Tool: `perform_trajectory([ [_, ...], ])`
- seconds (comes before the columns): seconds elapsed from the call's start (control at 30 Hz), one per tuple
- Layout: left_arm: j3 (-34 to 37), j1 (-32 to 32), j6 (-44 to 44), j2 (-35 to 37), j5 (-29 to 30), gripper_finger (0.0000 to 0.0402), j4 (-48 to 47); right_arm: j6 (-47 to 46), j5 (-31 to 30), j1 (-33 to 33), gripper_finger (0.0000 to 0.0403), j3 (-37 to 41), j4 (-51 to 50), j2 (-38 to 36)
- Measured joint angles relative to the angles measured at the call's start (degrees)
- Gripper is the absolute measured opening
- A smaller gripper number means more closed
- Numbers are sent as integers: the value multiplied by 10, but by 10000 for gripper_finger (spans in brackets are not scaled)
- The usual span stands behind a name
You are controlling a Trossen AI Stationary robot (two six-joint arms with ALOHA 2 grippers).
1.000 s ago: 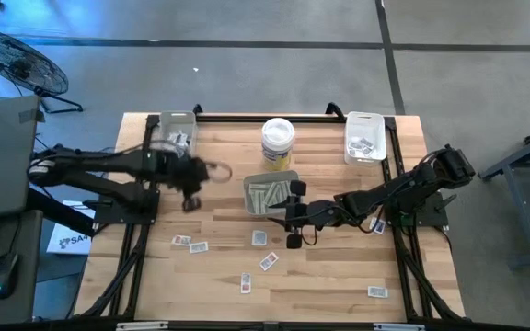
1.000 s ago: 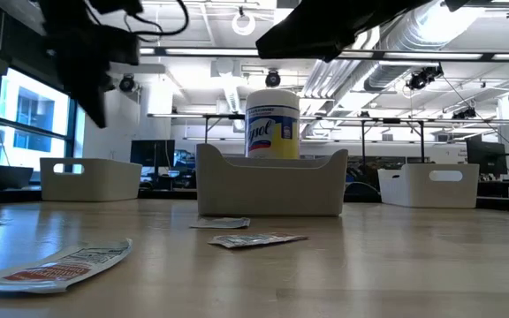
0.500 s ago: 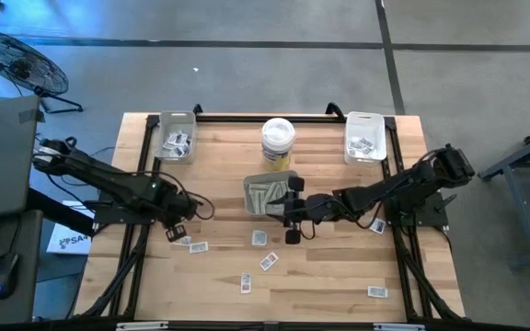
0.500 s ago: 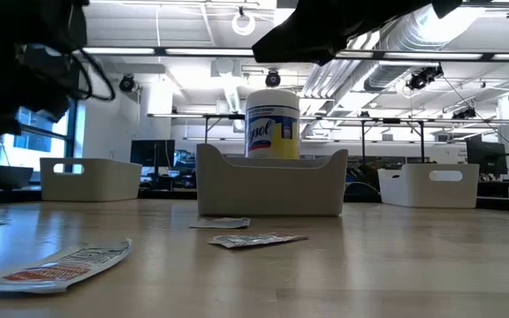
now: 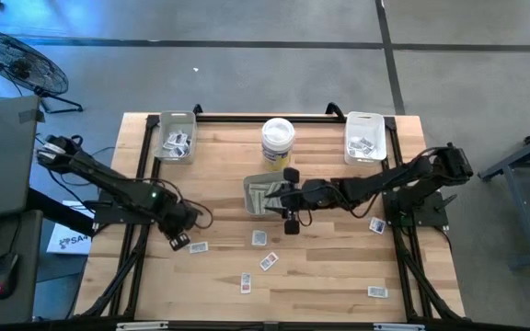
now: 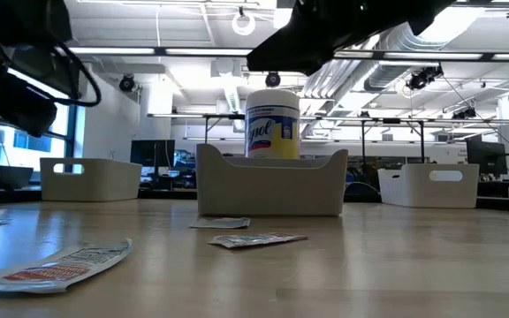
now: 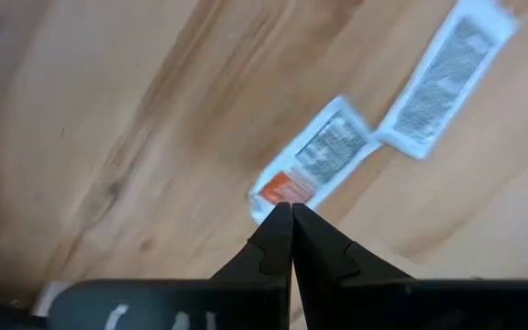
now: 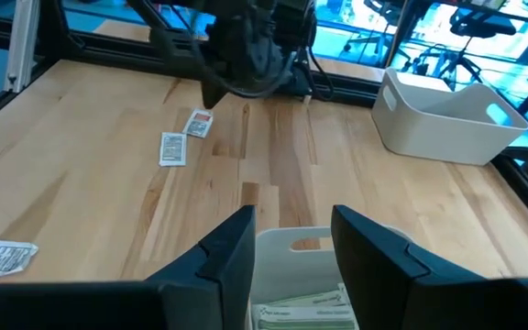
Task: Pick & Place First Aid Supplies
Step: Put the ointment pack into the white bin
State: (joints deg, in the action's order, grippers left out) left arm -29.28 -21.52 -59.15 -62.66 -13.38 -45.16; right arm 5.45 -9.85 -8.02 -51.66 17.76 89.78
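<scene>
Several first aid packets lie flat on the wooden table. Two of them sit at the near left: one with an orange end point(image 7: 314, 160) and a white one point(image 7: 443, 78) beside it. My left gripper point(image 7: 291, 209) is shut and points down, its tips at the orange end; in the high view it is over that packet point(image 5: 178, 242). My right gripper point(image 8: 291, 220) is open with nothing between its fingers. It hovers at the right side of the grey tray point(image 5: 263, 195), which holds long pale strips point(image 8: 301, 307). My left gripper comes from above with its shut fingertips point(image 7: 280, 225) at the packet's orange end point(image 7: 287, 188), and the packet lies flat on the table. Whether the tips touch it, I cannot tell.
A tall white tub point(image 5: 278, 140) stands behind the grey tray. White trays holding packets sit at the far left point(image 5: 175, 136) and far right point(image 5: 364, 138) corners. More packets lie in the near middle point(image 5: 269, 261) and near right point(image 5: 376, 291).
My left gripper has swung from beside the far-left tray toward the near edge, sunk close to the table and tipped to point down at the two near-left packets. My right gripper has shifted toward the far edge, alongside the grey tray.
</scene>
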Motion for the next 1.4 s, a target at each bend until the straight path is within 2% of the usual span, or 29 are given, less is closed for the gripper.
perform_trajectory([
  [0.27, 0, -45, -19, -34, 35, 3, -9, 0, 14, 5, 140, 0, 0, 0],
  [0.77, 0, -48, -16, -47, 48, 6, 22, 1, 15, 5, 140, 0, 2, 0],
  [1.13, 0, -47, -17, -47, 50, 109, 23, 1, 15, 5, 140, 0, 2, 0],
  [1.4, 0, -47, -17, -47, 80, 120, 26, 0, 15, 5, 140, 0, 2, 0],
])
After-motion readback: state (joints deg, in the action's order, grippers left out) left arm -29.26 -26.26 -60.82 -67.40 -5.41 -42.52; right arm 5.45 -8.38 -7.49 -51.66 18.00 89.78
